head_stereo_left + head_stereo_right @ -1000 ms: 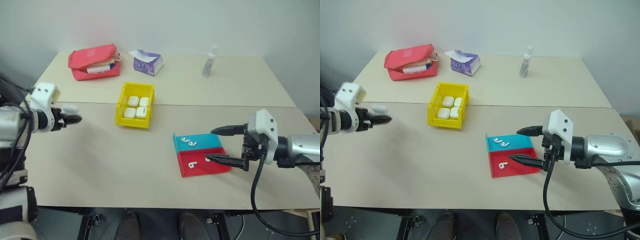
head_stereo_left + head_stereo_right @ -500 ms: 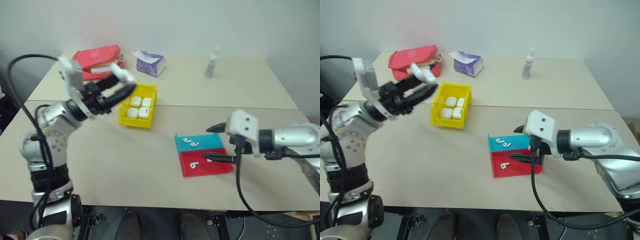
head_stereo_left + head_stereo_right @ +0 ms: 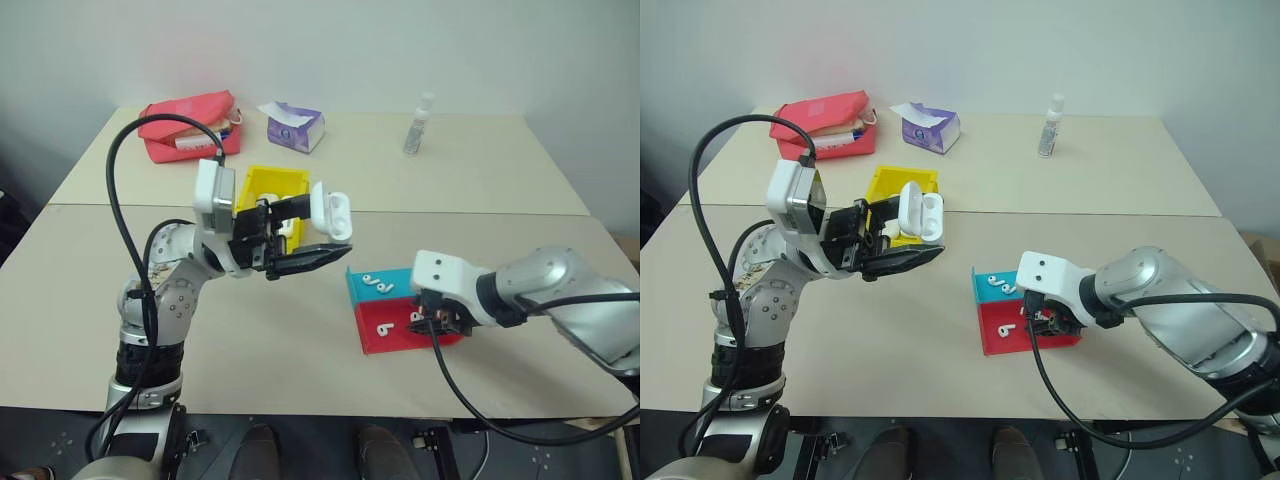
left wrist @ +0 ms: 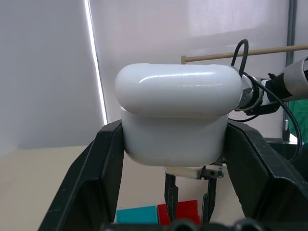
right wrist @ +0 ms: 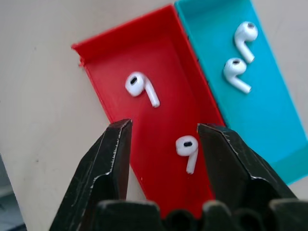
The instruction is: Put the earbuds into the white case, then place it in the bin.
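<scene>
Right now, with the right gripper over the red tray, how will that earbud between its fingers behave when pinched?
The earbud looks tiny and glossy, so it will probably be light and slippery, apt to squirt out of the right gripper. Its rounded head and short stem suggest it could pivot or skid on the smooth red tray.

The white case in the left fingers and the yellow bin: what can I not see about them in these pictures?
- White case: inside its wells, too small in the head views; the left wrist view shows its outer shell.
- Yellow bin: some of its contents, hidden by the left gripper and arm.
- Earbud in the red tray: contact with the right gripper unclear.
</scene>
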`<action>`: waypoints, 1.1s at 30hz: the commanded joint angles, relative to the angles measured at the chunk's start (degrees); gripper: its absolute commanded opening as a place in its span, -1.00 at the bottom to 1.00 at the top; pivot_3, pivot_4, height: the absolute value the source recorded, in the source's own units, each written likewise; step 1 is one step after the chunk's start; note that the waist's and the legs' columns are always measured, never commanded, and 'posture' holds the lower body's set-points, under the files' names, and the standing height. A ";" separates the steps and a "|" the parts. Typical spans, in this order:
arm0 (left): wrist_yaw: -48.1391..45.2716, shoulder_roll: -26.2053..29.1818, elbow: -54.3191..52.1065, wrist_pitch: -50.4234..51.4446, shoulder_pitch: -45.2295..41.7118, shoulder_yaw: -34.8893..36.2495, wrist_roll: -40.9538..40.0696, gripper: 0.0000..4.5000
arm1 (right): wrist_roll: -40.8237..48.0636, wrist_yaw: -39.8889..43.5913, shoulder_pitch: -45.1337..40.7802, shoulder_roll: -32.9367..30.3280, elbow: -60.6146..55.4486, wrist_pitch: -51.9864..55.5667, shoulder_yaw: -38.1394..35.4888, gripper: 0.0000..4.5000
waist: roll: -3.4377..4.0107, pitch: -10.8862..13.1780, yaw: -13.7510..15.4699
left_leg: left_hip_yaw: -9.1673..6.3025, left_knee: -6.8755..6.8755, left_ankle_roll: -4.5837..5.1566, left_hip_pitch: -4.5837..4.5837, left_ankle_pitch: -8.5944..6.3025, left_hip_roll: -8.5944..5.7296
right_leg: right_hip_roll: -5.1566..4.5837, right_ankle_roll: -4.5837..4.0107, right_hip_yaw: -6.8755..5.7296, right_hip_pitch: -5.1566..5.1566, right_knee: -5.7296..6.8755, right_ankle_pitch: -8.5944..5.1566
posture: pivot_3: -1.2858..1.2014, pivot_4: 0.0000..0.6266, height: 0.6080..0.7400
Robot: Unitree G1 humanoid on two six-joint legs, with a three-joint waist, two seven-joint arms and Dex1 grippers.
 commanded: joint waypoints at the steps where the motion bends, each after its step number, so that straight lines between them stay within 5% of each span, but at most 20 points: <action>1: 1.33 -0.40 -2.53 -1.34 0.69 0.18 -1.70 0.23 | -2.63 0.16 -1.79 -0.13 0.52 1.34 2.07 0.17 | 0.00 0.00 0.00 | 0.00 0.00 0.00 0.00 0.00 0.00 | 0.00 0.00 0.00 0.00 0.00 0.00 | 0.03 -0.52 1.00; 33: 2.89 3.06 -5.66 -0.89 5.71 -0.63 -5.23 0.23 | -13.85 4.14 -2.11 5.31 9.66 -3.63 8.23 0.17 | 0.00 0.00 -0.14 | -0.08 -0.02 0.00 0.03 0.00 0.00 | 0.00 0.00 -0.10 0.04 -0.03 -0.01 | 0.03 -0.52 1.00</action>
